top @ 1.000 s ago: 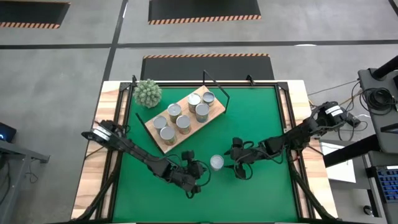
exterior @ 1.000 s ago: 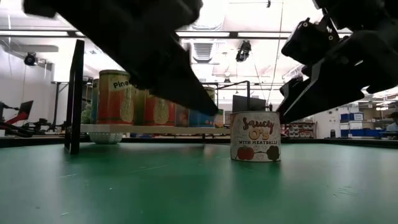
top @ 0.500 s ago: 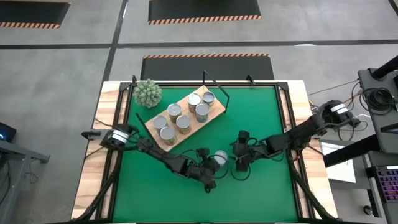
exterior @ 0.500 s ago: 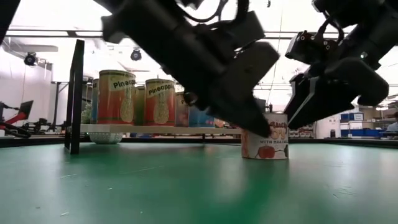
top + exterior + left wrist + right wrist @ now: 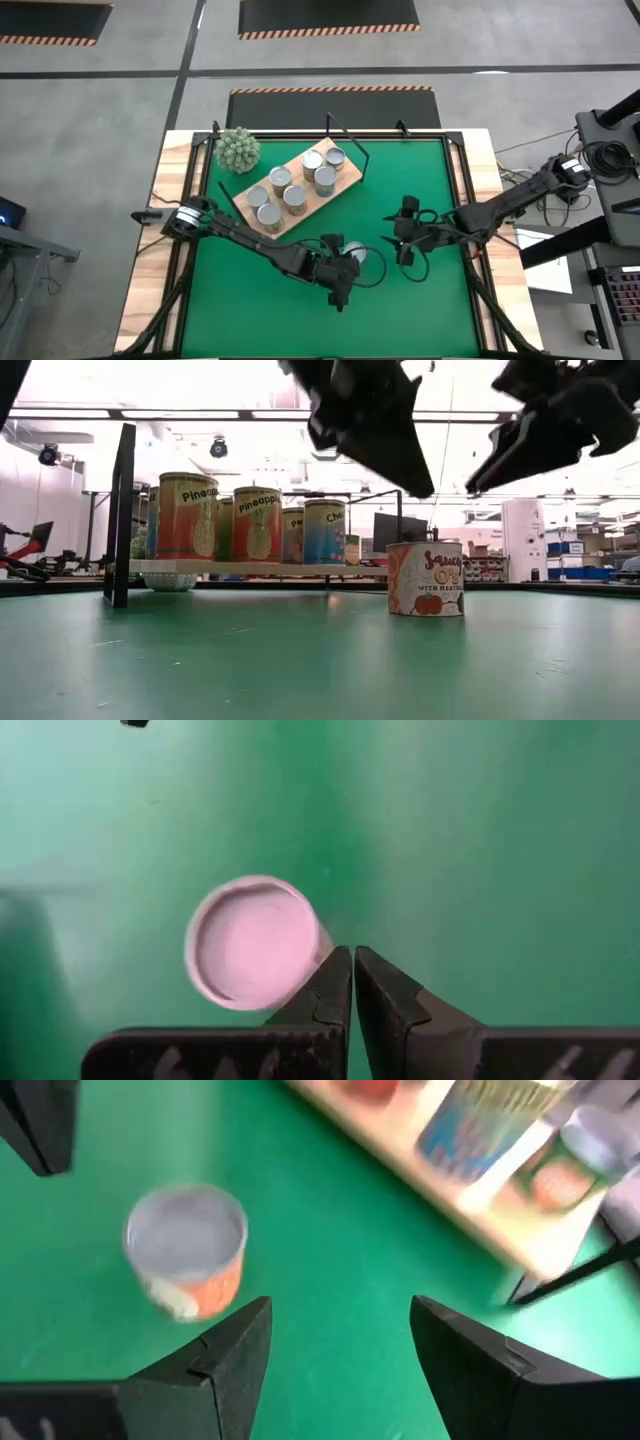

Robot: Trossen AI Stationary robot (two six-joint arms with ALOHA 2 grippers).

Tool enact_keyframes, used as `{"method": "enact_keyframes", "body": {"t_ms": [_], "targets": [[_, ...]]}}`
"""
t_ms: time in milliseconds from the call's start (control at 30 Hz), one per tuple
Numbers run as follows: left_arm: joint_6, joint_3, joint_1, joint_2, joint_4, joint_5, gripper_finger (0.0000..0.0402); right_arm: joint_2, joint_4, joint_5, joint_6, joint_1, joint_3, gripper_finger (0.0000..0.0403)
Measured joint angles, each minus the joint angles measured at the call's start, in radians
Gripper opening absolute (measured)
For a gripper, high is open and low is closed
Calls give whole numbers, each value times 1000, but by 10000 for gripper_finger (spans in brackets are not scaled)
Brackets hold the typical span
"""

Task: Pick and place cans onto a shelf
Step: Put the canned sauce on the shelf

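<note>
Since the earlier frame, right gripper point(image 5: 404, 238) retreats, jaws apart. Left gripper point(image 5: 343, 278), jaws together, hovers beside the lone meatball can point(image 5: 425, 578) on the mat point(image 5: 420, 190); it must part them and centre before grasping, shelf point(image 5: 345, 183) awaiting.

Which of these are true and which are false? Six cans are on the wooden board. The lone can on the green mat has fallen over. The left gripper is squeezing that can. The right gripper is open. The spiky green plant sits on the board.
1. False: seven cans stand on the light-brown wooden shelf.
2. False: the orange-labelled metal can stands upright on the green table mat.
3. False: the left gripper is shut beside the can, holding nothing.
4. True: the right gripper is open.
5. False: the spiky green ball plant sits beside the shelf.
</note>
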Motion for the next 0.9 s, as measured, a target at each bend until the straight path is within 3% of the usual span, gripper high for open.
{"method": "enact_keyframes", "body": {"t_ms": [167,300,400,533,900], "targets": [[-17,122,51,40,-100,71,0,-101,9,100,-69,37,-18,226],[-28,131,67,50,-104,100,6,-160,50,108,-104,66,-47,226],[-54,131,81,45,-117,146,32,-192,66,109,-119,80,-80,226],[-71,131,103,46,-123,149,98,-216,83,109,-115,81,-114,226],[-29,127,110,54,-115,138,341,-219,135,107,-116,81,-162,226]]}}
